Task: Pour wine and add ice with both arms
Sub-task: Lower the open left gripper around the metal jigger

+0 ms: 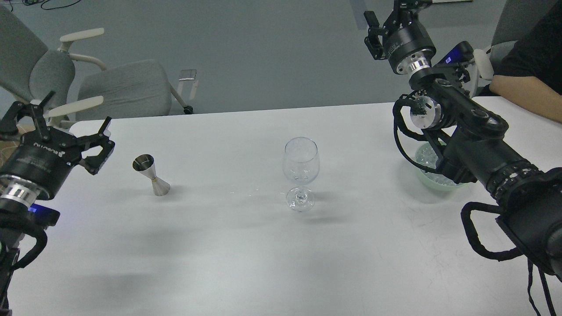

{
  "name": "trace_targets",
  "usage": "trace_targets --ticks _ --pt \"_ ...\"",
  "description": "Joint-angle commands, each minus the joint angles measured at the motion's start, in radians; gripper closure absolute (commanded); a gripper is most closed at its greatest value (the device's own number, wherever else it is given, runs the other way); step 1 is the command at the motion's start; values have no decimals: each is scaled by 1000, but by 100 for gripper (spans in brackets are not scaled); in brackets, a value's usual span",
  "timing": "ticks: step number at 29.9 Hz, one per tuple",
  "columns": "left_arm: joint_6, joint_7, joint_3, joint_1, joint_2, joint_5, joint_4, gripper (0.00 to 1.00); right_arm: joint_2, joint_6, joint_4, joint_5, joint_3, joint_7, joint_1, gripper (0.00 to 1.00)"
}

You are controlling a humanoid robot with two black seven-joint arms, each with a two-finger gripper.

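Table (246, 263), white, carries all items. Right arm (474, 145) folds across the pale green bowl (432, 181) holding the ice (425, 154); its elbow links could knock the bowl on any swing. Right gripper (373, 35) is raised far back, finger spread not discernible. Left gripper (66, 127) hovers with fingers wide, empty, near the steel jigger (151, 175). Wine glass (300, 173), upright and apparently empty at centre, is top-heavy; a careless reach could tip it. Jigger likewise may topple if nudged.

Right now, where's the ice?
Head view: the ice sits in a pale green bowl on the table's right side, partly hidden under the right arm, right of the wine glass.
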Motion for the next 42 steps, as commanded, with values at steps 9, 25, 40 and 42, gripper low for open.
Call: trace_targets --ticks 9,25,40,42 --pt "7 31 -14 139 -162 -1 8 1 6 -2 -3 0 0 0 0 0" --pt "2 33 -10 147 -351 4 136 0 5 -9 -3 0 0 0 -6 0" --pt "-159 80 98 -2 -354 5 334 0 6 -11 -3 0 -1 0 -14 0" --pt "-174 82 98 -39 -356 7 386 0 5 -11 -3 -2 -1 0 -14 0"
